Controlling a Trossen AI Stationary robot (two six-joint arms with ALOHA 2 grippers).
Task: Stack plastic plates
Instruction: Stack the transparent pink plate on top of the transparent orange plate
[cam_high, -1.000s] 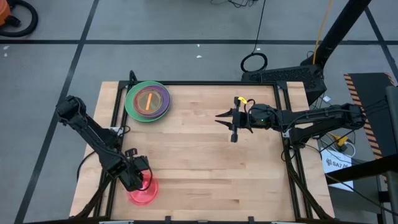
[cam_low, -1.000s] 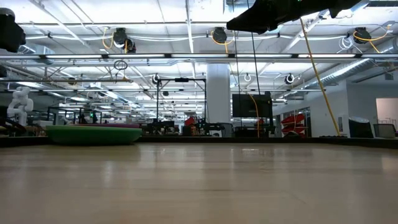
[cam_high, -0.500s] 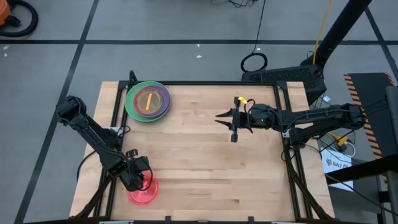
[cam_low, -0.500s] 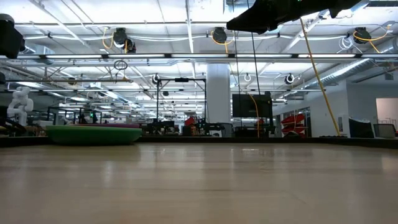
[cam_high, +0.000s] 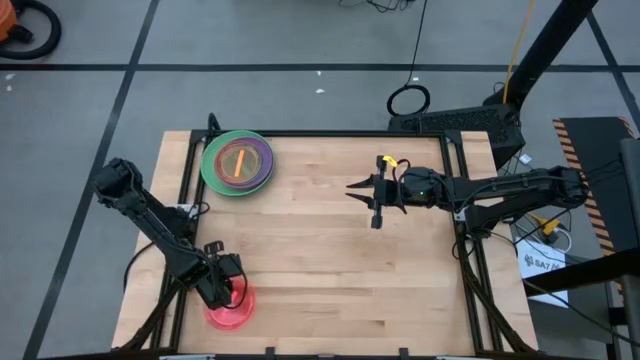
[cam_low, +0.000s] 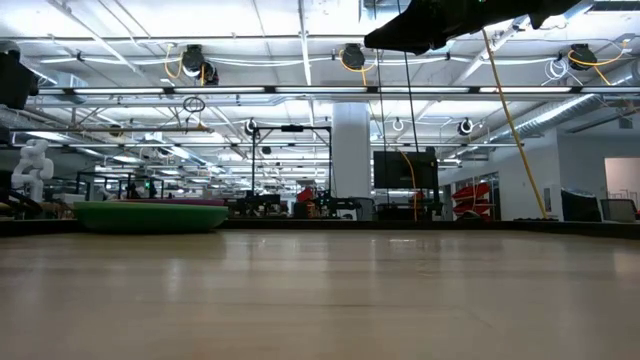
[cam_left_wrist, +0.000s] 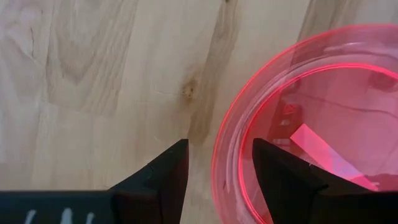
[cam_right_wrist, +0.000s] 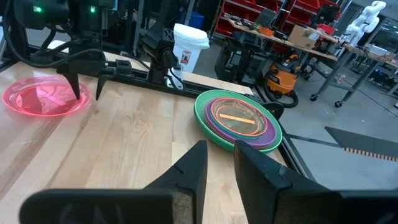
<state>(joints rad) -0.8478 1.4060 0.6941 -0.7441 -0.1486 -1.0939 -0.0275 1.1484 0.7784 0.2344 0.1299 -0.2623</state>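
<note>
A stack of plastic plates (cam_high: 238, 163) rests at the table's far left, with a green plate at the bottom, purple above it and a translucent orange one on top (cam_right_wrist: 239, 121). A translucent pink plate (cam_high: 232, 316) lies flat near the front left corner. My left gripper (cam_high: 230, 293) points down over the pink plate's far rim (cam_left_wrist: 227, 162) and is open, one finger outside the rim and one over the plate's inside. I see no touch. My right gripper (cam_high: 352, 187) hangs level above the table's middle, a narrow gap between its fingers (cam_right_wrist: 219, 149) and nothing in it.
Bare wood (cam_high: 330, 270) stretches between the pink plate, the stack and the right arm. Black frame rails (cam_high: 186, 190) run along the table's left and right edges. The stack shows as a low green mound (cam_low: 150, 215) in the low view.
My left arm has sunk a little toward the pink plate, with its gripper staying open. The plates have not moved.
</note>
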